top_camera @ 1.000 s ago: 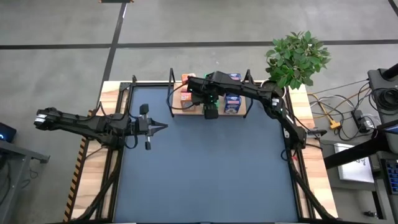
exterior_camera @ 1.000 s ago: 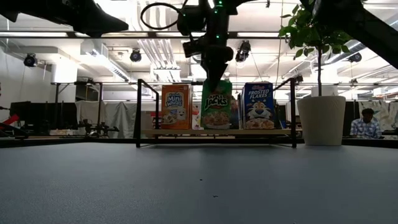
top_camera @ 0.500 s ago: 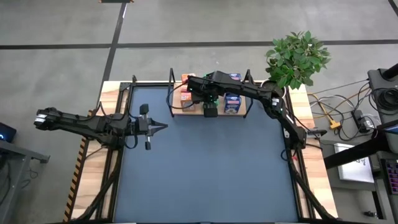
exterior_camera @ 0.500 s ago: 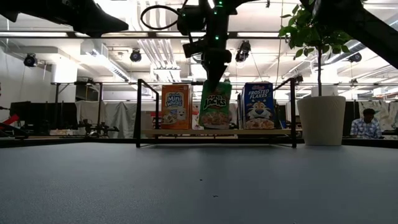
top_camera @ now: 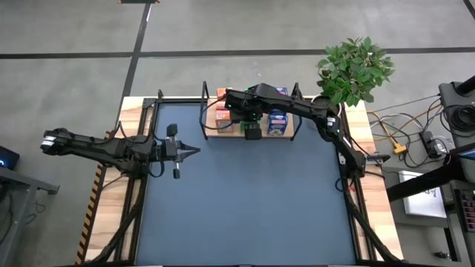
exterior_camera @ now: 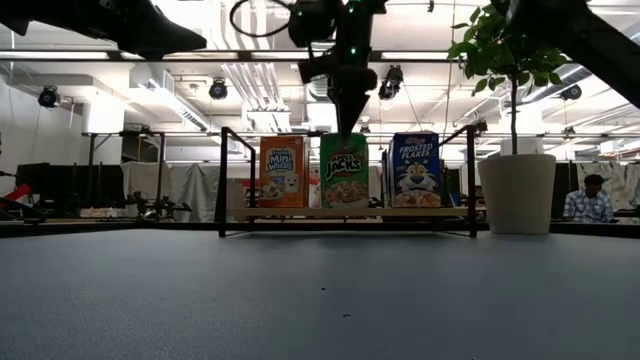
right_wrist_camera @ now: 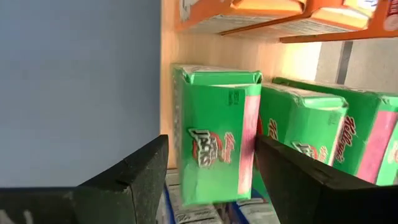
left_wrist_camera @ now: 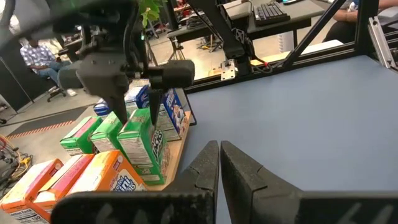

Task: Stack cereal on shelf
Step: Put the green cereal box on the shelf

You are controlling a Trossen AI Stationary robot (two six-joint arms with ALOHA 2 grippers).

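My right gripper hangs open over the shelf's front edge. Its fingers stand on either side of the top of a green cereal box, with narrow gaps showing. That green box stands upright on the wooden board, between an orange box and a blue box. More green, orange and blue boxes stand in rows behind them. My left gripper waits shut over the table's left part, pointing toward the shelf.
A potted plant stands just right of the shelf, at the table's far right corner. The shelf's black posts rise at its ends. The blue-grey table stretches bare in front of the shelf. A person sits in the room behind.
The green box hung tilted under my right gripper at the shelf's front. It now stands upright on the board. My right gripper has risen a little above the box top.
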